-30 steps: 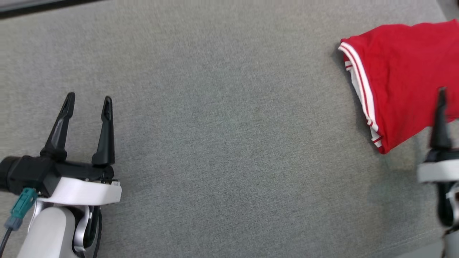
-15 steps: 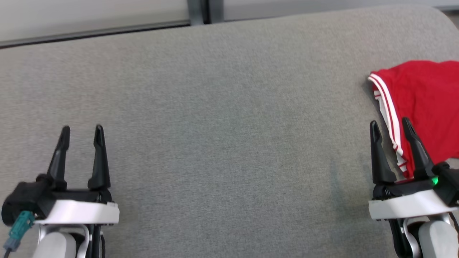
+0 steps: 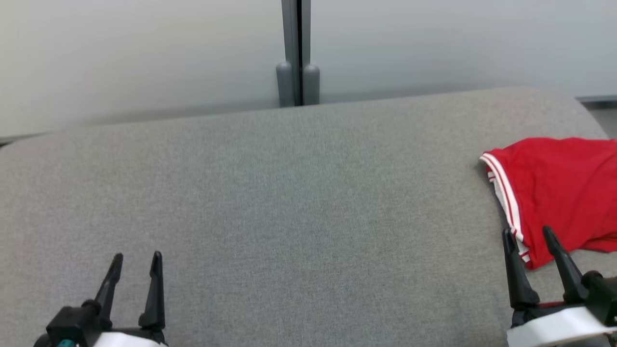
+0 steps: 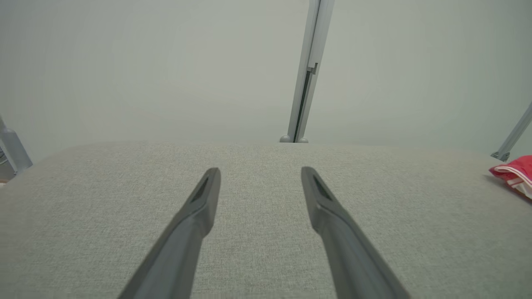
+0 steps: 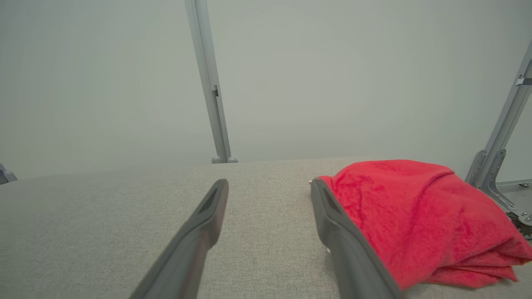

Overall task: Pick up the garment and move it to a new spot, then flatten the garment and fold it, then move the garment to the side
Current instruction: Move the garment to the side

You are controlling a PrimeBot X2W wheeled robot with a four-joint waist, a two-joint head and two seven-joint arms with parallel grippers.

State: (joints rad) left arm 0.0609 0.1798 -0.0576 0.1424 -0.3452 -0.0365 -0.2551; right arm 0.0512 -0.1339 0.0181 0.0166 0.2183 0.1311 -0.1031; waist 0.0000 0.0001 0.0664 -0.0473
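The garment [image 3: 559, 193] is red with white striped trim, folded into a compact bundle at the right end of the grey fabric surface [image 3: 289, 202]. In the right wrist view the garment [image 5: 415, 216] lies just right of the fingers. My right gripper [image 3: 528, 233] stands open at the lower right, its tips at the garment's near-left corner, nothing between them. My left gripper [image 3: 136, 258] is open at the lower left, far from the garment, empty. The left wrist view catches a sliver of the garment [image 4: 515, 174] at its right edge.
A pale wall with a grey vertical post [image 3: 298, 53] stands behind the surface's far edge. A grey metal bracket [image 5: 498, 158] rises past the surface's right end. The surface's rounded right corner lies just beyond the garment.
The camera has tilted up, bringing the wall and post into view. Both grippers now sit lower in the picture, still open; the right one is beside the garment, which stays put.
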